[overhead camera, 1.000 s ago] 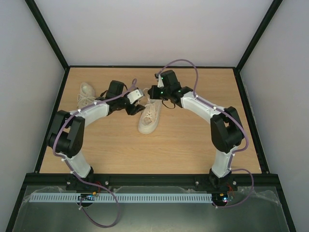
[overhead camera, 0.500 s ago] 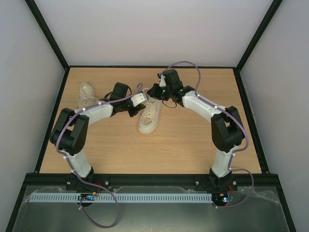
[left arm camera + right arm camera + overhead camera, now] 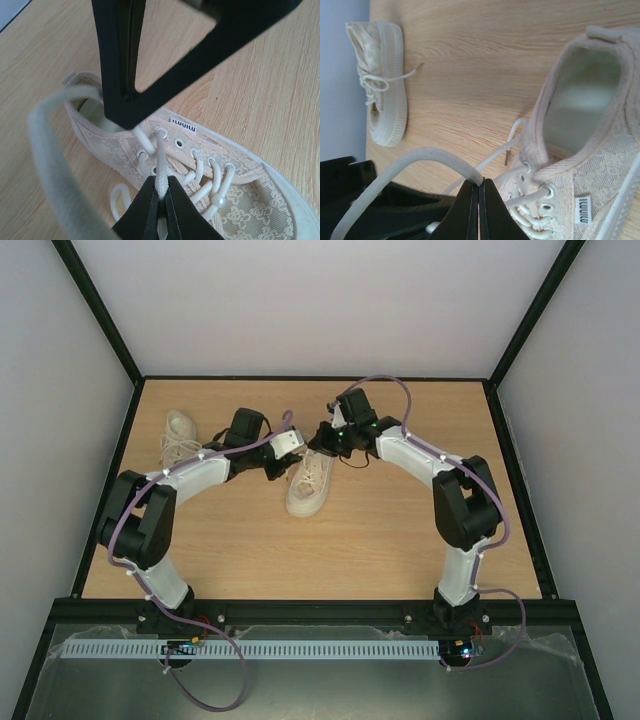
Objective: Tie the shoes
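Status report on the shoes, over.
Left gripper shut on thin white lace. Right gripper shut on lace too. Cream-white low-top sneaker between them, no knot. Other sneaker off left, clear.

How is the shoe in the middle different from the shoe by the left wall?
The middle shoe has its laces pinched and held up by the left tool and the right tool; the left shoe is touched by nothing. The middle shoe sits at the middle of the table; the left shoe lies near its far-left corner. Both are small cream-white lace-up sneakers.
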